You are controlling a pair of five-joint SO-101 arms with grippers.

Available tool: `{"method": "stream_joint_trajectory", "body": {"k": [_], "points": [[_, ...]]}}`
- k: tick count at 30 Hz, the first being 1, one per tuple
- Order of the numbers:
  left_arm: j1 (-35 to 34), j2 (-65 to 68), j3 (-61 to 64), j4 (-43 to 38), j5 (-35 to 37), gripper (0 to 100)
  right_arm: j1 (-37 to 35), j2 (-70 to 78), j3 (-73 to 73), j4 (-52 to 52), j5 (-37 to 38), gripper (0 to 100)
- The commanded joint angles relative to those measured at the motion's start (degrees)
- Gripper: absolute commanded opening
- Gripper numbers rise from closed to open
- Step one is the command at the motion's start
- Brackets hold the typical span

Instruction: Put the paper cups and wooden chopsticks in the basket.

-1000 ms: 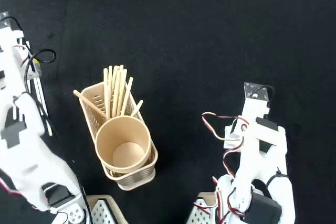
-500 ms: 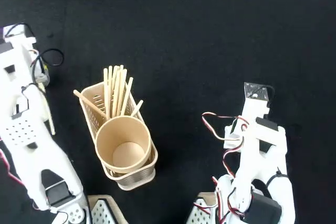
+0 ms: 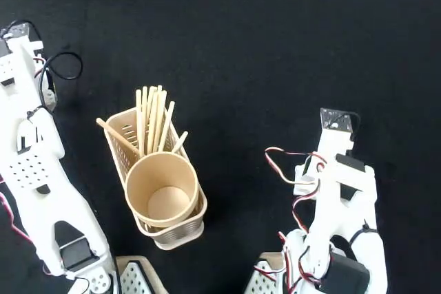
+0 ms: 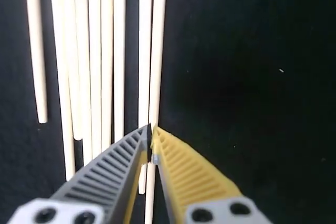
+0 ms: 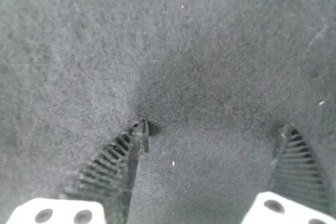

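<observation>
A beige perforated basket (image 3: 118, 137) stands left of the table's middle. A paper cup (image 3: 162, 189) sits in its near end and several wooden chopsticks (image 3: 152, 118) lean in its far end. My left arm (image 3: 31, 160) stretches along the table's left edge. In the left wrist view, several more chopsticks (image 4: 94, 51) lie side by side on the black cloth. My left gripper (image 4: 151, 129) is shut with one chopstick (image 4: 157, 51) running between its tips. My right gripper (image 5: 210, 129) stands open just over bare cloth, holding nothing.
My right arm (image 3: 337, 177) is folded near the table's front right. Black cloth (image 3: 275, 53) covers the table, with open room across the middle and far side. Loose cables (image 3: 62, 67) loop beside the left arm.
My left arm has swung in from the left edge, covering the chopsticks that lay beside it. The right arm, basket and cup have not moved.
</observation>
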Motion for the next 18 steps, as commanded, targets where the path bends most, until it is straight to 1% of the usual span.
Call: {"method": "stream_joint_trajectory", "body": {"k": [1, 6, 15, 18], "points": [[0.13, -1.14, -2.95, 0.26, -0.7, 3, 0.62, -0.75, 0.31, -0.09, 0.35, 38.2], [0.22, -0.88, -2.42, 0.53, -3.43, 3, 0.62, -0.75, 0.31, -0.18, 0.35, 38.2], [0.22, -0.88, -2.42, 0.26, -3.52, 3, 0.62, -0.75, 0.31, -0.35, 0.35, 38.2], [0.22, -0.88, -2.33, 0.35, -6.33, 3, 0.62, -0.75, 0.31, -0.35, 0.35, 38.2]]}}
